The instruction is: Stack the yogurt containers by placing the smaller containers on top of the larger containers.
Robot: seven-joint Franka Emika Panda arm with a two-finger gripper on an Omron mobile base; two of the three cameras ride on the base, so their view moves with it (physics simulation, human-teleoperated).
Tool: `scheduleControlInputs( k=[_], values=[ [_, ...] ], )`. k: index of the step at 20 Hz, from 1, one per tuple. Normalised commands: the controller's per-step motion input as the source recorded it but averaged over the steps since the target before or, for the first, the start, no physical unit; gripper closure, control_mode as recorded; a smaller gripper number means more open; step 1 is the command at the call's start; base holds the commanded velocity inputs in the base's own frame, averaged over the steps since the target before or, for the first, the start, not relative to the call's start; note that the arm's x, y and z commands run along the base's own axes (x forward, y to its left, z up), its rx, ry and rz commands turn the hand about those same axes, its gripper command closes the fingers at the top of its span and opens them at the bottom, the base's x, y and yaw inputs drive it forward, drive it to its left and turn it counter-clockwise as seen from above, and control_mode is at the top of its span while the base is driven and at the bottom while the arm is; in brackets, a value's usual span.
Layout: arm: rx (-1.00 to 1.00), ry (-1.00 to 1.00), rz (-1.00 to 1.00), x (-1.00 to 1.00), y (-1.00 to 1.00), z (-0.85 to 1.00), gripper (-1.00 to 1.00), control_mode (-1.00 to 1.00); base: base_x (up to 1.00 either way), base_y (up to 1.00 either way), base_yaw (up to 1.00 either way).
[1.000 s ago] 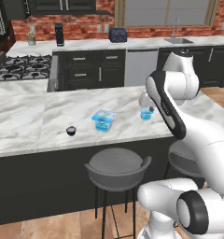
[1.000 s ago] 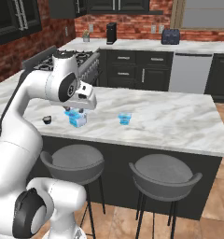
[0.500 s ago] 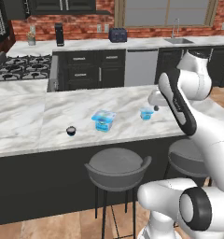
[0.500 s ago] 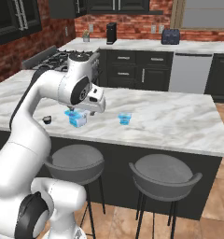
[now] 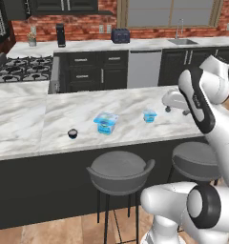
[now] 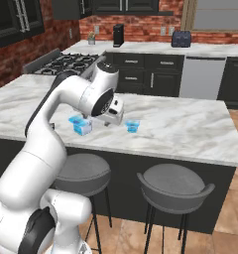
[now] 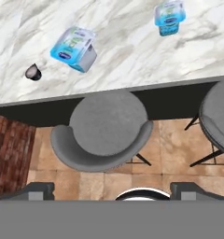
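3 yogurt tubs (image 5: 106,122) apart on marble counter (image 5: 21,119), gripper (image 7: 112,189) wide

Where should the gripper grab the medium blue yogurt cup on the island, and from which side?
Probably from straight above, jaws closing across the upper walls just below the rim. The medium cup stands upright on the marble counter, apart from the wide tub and the tiny dark cup, so both sides are free. The gripper is open.
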Motion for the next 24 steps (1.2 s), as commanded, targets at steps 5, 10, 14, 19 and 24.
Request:
scheduleControlInputs(
  k=[5, 10, 14, 19, 24],
  values=[
    [0.13, 0.00, 0.00, 0.00, -0.30, -0.10, -1.00, -1.00, 0.00, 0.00, 0.00],
    [0.11, 0.00, 0.00, 0.00, -0.28, -0.08, -1.00, -1.00, 0.00, 0.00, 0.00],
    [0.09, 0.00, 0.00, 0.02, -0.21, -0.08, -1.00, -1.00, 0.00, 0.00, 0.00],
    [0.10, 0.00, 0.00, 0.20, -0.09, -0.05, -1.00, -1.00, 0.00, 0.00, 0.00],
    [0.05, 0.00, 0.00, 0.24, 0.00, -0.08, -1.00, -1.00, 0.00, 0.00, 0.00]
  ],
)
